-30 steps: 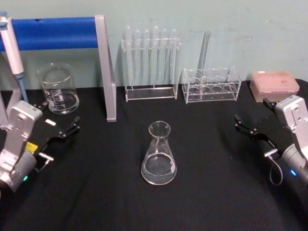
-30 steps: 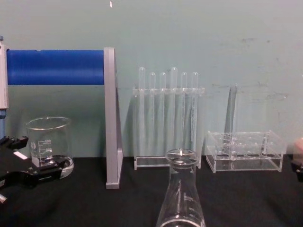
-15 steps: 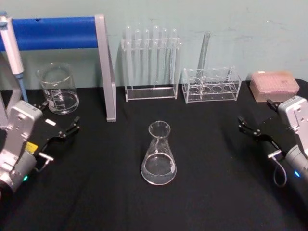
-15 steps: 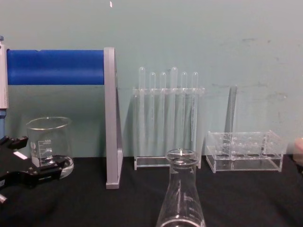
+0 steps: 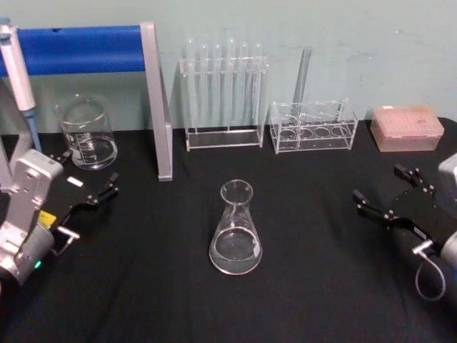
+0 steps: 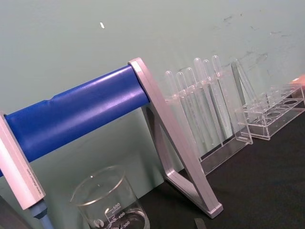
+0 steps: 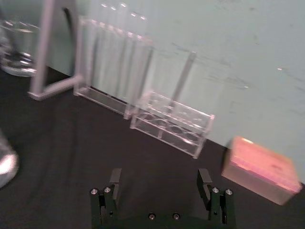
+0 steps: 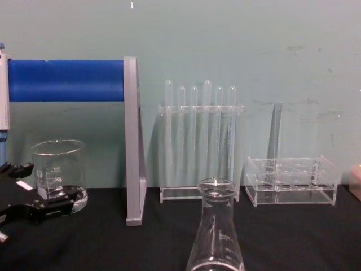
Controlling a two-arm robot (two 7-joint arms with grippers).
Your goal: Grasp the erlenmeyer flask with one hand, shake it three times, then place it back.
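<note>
Jaws: right gripper (image 5: 382,187) spread wide, empty; left gripper (image 5: 86,179) open, parked near the beaker (image 5: 87,136).
Flask: erlenmeyer flask (image 5: 235,232) upright between them, well apart from both.
Change: right gripper has dropped and levelled; flask unmoved.
Meaning: approach probably starting, nothing grasped yet.

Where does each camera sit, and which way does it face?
Head: high, looking down on the erlenmeyer flask; left gripper, right gripper at the sides.
Chest: low, facing the wall; flask close, left gripper at edge.
Left wrist: faces beaker and blue stand.
Right wrist: faces test tube racks past its open gripper.
Head, chest share the flask.
</note>
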